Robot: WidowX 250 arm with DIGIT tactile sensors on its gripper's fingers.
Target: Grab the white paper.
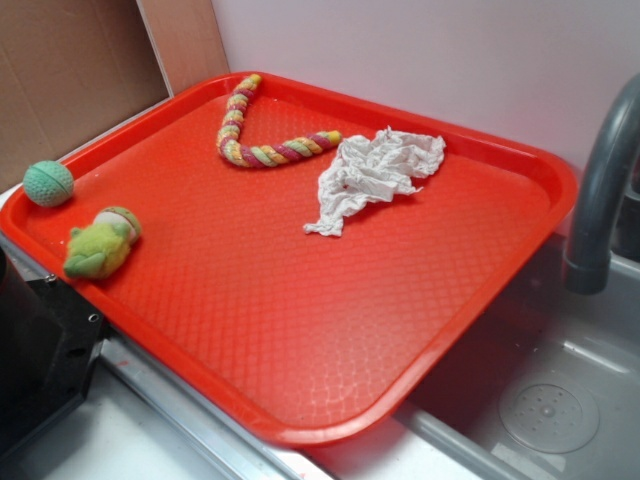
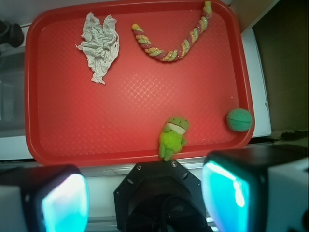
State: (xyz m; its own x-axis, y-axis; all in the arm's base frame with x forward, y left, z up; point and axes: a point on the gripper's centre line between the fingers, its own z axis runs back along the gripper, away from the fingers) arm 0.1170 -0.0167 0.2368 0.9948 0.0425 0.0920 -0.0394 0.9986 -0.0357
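Observation:
The white paper [image 1: 375,175] lies crumpled on the red tray [image 1: 300,300] near its far right side, with a thin tail pointing toward the tray's middle. In the wrist view the white paper [image 2: 99,46] sits at the upper left of the tray [image 2: 145,96]. My gripper [image 2: 145,198] is open, its two cyan-padded fingers [image 2: 65,203] wide apart with nothing between them. It hangs high over the black robot base [image 2: 159,193], outside the tray's near edge and far from the paper. The exterior view does not show the gripper.
A pink-yellow-green rope toy [image 1: 265,150] lies just left of the paper. A green plush frog [image 1: 100,245] and a green ball [image 1: 48,183] rest at the tray's left edge. A grey faucet [image 1: 600,190] and sink [image 1: 545,400] stand to the right.

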